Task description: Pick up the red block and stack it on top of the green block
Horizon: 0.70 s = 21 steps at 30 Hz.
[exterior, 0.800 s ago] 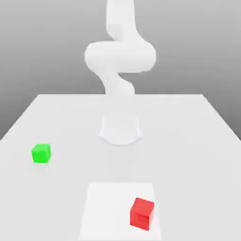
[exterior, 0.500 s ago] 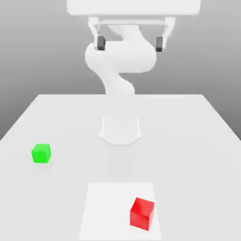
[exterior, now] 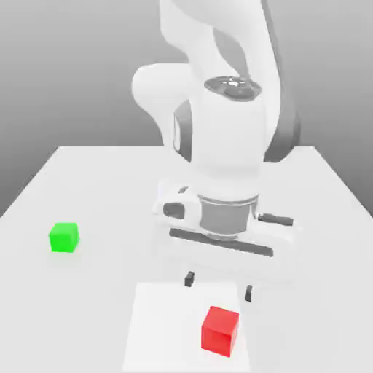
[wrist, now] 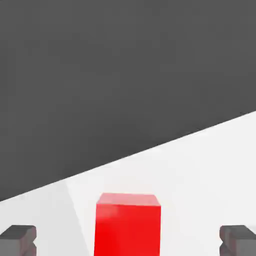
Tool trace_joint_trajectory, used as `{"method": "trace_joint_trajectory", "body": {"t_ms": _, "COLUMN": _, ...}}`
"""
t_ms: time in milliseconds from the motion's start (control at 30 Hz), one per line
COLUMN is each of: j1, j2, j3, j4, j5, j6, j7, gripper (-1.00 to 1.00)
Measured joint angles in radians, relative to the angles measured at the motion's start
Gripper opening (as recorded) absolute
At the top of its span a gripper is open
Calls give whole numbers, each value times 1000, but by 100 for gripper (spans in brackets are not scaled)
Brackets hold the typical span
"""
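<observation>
The red block (exterior: 220, 330) sits on a paler square patch (exterior: 160, 328) near the table's front edge, toward the exterior view's right. My gripper (exterior: 218, 286) hovers just above and slightly behind it, open, its two dark fingertips (exterior: 189, 278) spread wider than the cube. In the hand view the red block (wrist: 128, 225) lies between the two fingertips (wrist: 19, 239), with a gap on each side. The green block (exterior: 63, 237) rests alone on the table at the exterior view's left, far from the gripper.
The arm's white base and links (exterior: 218, 146) rise at the table's middle, behind the gripper. The white table (exterior: 102, 182) ends at a far edge against a grey backdrop, and the pale patch reaches the front edge.
The hand has dropped from high above the table down to just over the red block. Its fingers stay spread. Neither block has moved.
</observation>
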Motion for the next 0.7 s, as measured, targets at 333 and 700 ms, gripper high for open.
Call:
{"method": "trace_joint_trajectory", "body": {"t_ms": 333, "j1": 50, "j2": 172, "j3": -63, "j4": 21, "j5": -72, "j6": 140, "j7": 61, "gripper": -100}}
{"method": "trace_joint_trajectory", "body": {"t_ms": 700, "j1": -88, "j2": -81, "j3": -131, "j4": -71, "j5": -16, "j6": -22, "j7": 82, "gripper": -100}}
